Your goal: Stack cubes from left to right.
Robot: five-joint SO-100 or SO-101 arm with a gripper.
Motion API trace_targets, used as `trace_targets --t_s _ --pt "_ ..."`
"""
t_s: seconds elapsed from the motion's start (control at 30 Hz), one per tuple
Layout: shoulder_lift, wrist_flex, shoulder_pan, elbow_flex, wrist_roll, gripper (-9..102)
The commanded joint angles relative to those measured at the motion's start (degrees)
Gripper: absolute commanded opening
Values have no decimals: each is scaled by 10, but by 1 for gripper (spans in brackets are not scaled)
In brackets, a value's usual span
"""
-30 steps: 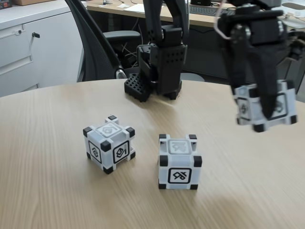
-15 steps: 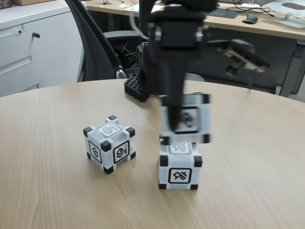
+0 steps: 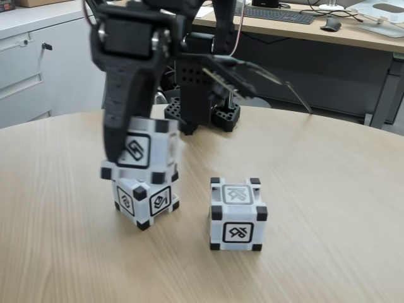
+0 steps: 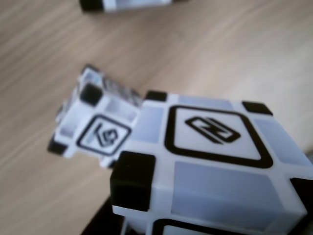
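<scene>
Three white cubes with black corners show in the fixed view. My gripper [image 3: 136, 156] is shut on one cube [image 3: 146, 150] and holds it just over the left cube [image 3: 148, 199]; motion blur hides whether the two touch. The third cube [image 3: 237, 214] stands alone on the table to the right. In the wrist view the held cube [image 4: 220, 161] is large and close, slightly off to one side of the left cube [image 4: 93, 125] below it. The edge of the third cube [image 4: 127, 4] shows at the top.
The arm's black base [image 3: 202, 101] stands at the far side of the round wooden table [image 3: 315, 208]. Behind the table are an office chair [image 3: 126, 69], a desk [image 3: 303, 28] and a white cabinet [image 3: 38, 63].
My gripper has swung leftward with the cube in it, from the far right, past the right-hand cube, to just over the left cube. The two cubes on the table have not moved.
</scene>
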Motion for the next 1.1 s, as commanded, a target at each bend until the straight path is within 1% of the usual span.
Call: trace_targets --t_s 0.0,0.13,0.33,0.43,0.87,1.07 --pt "18 -3 18 -4 -24 0" --pt "17 7 18 -4 -37 0" --pt "17 107 18 -9 -37 0" --pt "17 140 18 -10 -33 0" --pt "17 135 19 -7 -60 0" --pt "22 135 69 -5 -87 0"
